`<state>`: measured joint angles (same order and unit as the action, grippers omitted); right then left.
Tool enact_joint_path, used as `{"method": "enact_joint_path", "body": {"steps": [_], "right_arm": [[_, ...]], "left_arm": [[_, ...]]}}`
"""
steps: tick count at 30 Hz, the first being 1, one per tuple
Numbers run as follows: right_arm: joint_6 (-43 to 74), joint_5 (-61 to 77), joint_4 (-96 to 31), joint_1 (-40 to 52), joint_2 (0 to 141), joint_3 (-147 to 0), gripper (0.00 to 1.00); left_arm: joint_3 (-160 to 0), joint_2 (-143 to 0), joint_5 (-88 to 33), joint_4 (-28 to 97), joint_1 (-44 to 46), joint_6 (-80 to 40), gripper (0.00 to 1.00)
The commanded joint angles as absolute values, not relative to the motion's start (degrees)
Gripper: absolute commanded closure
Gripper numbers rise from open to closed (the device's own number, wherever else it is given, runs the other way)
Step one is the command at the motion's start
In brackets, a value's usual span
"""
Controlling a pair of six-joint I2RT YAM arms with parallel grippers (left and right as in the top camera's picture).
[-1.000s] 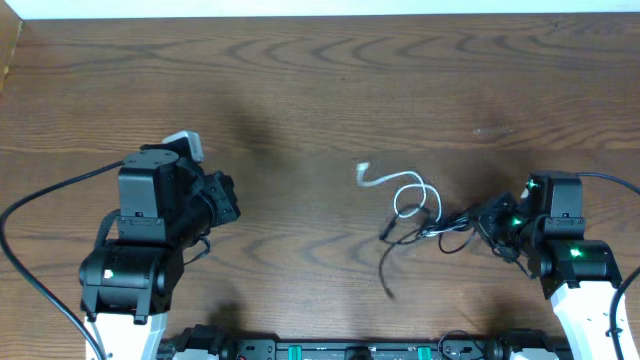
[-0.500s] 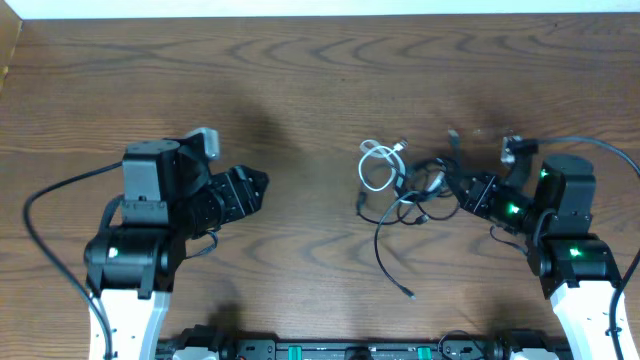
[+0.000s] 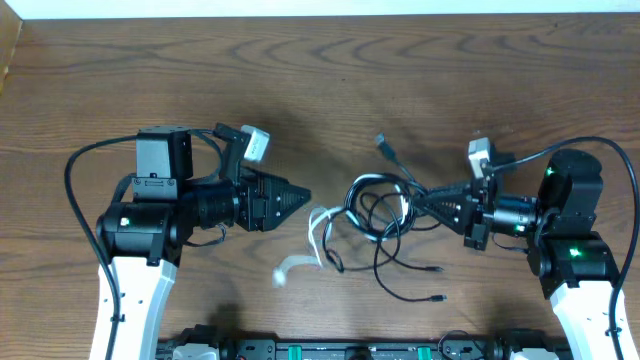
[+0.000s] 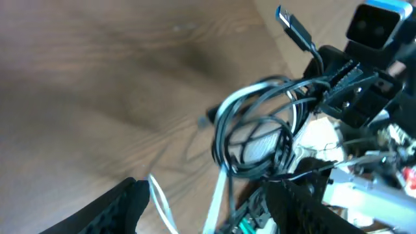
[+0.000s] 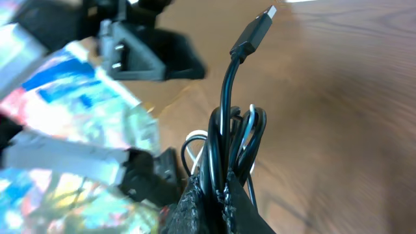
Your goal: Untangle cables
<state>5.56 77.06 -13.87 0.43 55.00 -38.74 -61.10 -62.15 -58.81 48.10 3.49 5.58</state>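
We hold right, we wait left.
Our right gripper (image 3: 420,198) clenches the black cables (image 3: 365,185) over the bench (image 3: 320,90); the white cable (image 3: 318,235) trails left from them, just beside our left gripper (image 3: 303,195), which is released and nearer.

Grained wood, slick cable sheaths, matt black jaws.
The counter (image 3: 320,70) is dark brown wood with bold grain and a soft satin sheen. The black cables (image 3: 385,215) have smooth, faintly glossy plastic sheathing; the white cable (image 3: 318,228) looks smooth and shinier. One plug (image 5: 255,29) is black plastic with a bright metal tip. The right gripper (image 3: 418,197) has matt black jaws with finely dimpled pads (image 5: 188,208); the left gripper (image 3: 303,196) shows plain matt black plastic.
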Motion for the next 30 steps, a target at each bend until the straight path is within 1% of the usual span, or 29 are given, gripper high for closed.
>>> {"method": "enact_joint_path", "body": {"steps": [1, 4, 14, 15, 19, 21, 22, 23, 25, 28, 30], "right_arm": [[2.28, 87.11, -13.43, 1.17, 54.72, -39.42, 0.99], [2.33, 88.29, -13.43, 2.07, 54.72, -39.42, 0.99], [7.94, 89.32, -10.57, 5.32, 54.72, -39.42, 0.99], [8.73, 89.32, -10.04, 5.56, 54.72, -39.42, 0.99], [11.7, 89.32, -8.23, 6.87, 54.72, -39.42, 0.99], [12.05, 89.32, -7.9, 7.73, 54.72, -39.42, 0.99], [12.1, 89.32, -7.88, 8.19, 54.72, -39.42, 0.99], [12.19, 89.32, -7.88, 8.54, 54.72, -39.42, 0.99], [12.16, 89.17, -7.79, 8.78, 54.72, -39.42, 0.99], [12.19, 85.78, -7.46, 8.56, 54.72, -39.42, 0.99], [12.23, 78.43, -8.19, 8.45, 54.72, -39.42, 0.99]], "left_arm": [[-61.34, -62.11, -62.37, 46.96, 5.32, 13.3, 0.35], [-61.34, -62.11, -61.63, 45.84, 8.32, 14.2, 0.35], [-61.34, -62.17, -50.19, 44.77, 19.97, 14.13, 0.35], [-61.34, -62.22, -49.1, 44.64, 20.73, 14.13, 0.39], [-61.34, -62.98, -47.92, 43.99, 23.0, 14.09, 0.43], [-61.34, -63.72, -47.92, 43.77, 23.86, 14.09, 0.5], [-61.34, -64.16, -47.92, 43.57, 24.12, 14.09, 0.56], [-61.34, -64.73, -47.92, 43.4, 24.45, 14.09, 0.65], [-61.34, -66.04, -47.9, 43.09, 24.88, 14.09, 0.91], [-61.34, -67.57, -47.4, 43.09, 24.82, 13.41, 0.92], [-61.36, -67.85, -43.2, 42.92, 24.77, 11.16, 0.92]]}}
